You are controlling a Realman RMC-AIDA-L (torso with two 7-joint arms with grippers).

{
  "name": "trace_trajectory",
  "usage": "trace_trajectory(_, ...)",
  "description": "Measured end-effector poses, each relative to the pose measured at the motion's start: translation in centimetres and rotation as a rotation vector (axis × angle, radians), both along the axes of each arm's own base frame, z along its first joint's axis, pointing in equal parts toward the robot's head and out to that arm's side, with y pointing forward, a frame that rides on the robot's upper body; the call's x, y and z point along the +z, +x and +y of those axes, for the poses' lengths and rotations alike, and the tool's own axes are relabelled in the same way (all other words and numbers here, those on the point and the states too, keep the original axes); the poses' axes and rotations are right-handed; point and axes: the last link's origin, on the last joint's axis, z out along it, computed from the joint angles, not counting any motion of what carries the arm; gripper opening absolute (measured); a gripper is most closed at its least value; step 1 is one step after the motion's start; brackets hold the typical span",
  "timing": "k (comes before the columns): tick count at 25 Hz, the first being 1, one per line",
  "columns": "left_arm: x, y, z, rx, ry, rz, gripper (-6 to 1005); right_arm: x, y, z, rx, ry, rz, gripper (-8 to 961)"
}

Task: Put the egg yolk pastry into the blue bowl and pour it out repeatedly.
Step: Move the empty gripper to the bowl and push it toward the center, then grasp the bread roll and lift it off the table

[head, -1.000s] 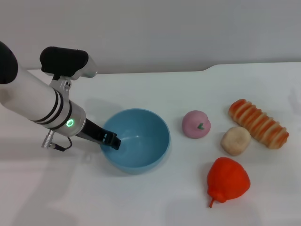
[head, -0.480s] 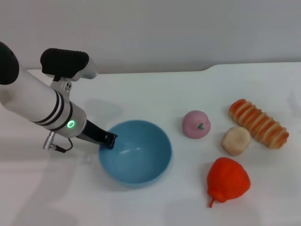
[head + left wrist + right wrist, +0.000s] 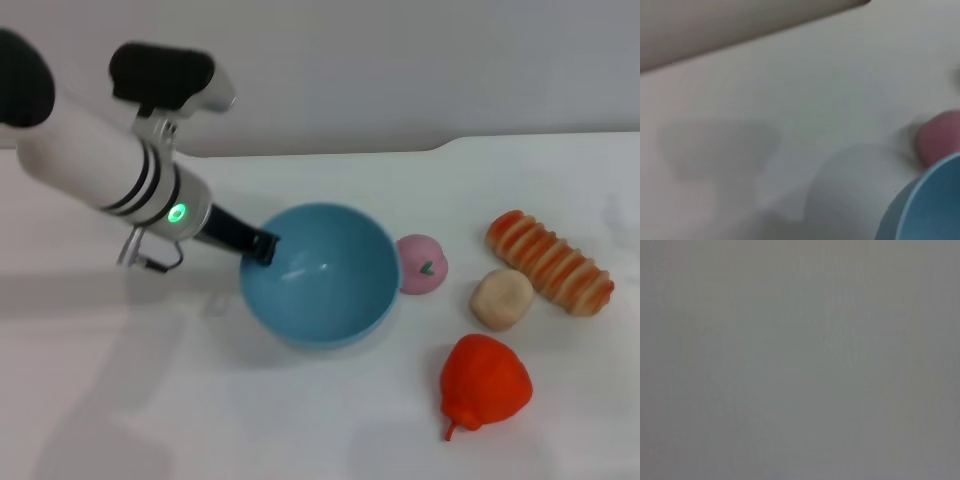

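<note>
Bowl first: your left gripper [image 3: 262, 247] has its fingers pinched on the left rim of the blue bowl [image 3: 330, 285] and holds it tipped, with its open side facing up and toward you. You can see nothing inside the bowl. It sits over the middle of the white table [image 3: 300, 420]. The bowl's right rim covers part of the pink ball [image 3: 426, 267]. Your egg yolk pastry [image 3: 501, 298] lies on the table toward the right edge, well apart from the bowl. It sits just beside the striped bread roll [image 3: 550, 262], and the red pepper [image 3: 485, 383] is near it, closer to the front edge. Your right gripper is not in any view
</note>
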Motion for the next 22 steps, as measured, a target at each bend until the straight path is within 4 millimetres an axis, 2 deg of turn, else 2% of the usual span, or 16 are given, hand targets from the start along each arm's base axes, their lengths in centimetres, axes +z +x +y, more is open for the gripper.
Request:
trace_trajectory(4,0.0,1.7,0.8,-0.049,0.005,0.008,-1,-0.8,-1.2,0.8,0.057,-0.075,-0.006,690)
trace_trajectory(8,0.3,2.0,1.7,-0.073,0.032,0.029,0,-0.6,-1.8,2.5,0.063,-0.165,0.021,690)
trace_trajectory(16,1.1,1.7,2.6,-0.061,0.069,0.047,-1,1.8,-4.0,6.2,0.013,-0.422,0.002,688)
trace_trajectory(22,1.1,1.5,2.8,-0.057,0.086,0.044,-1,3.4,-6.6,7.0,-0.074,-0.599,0.028,687)
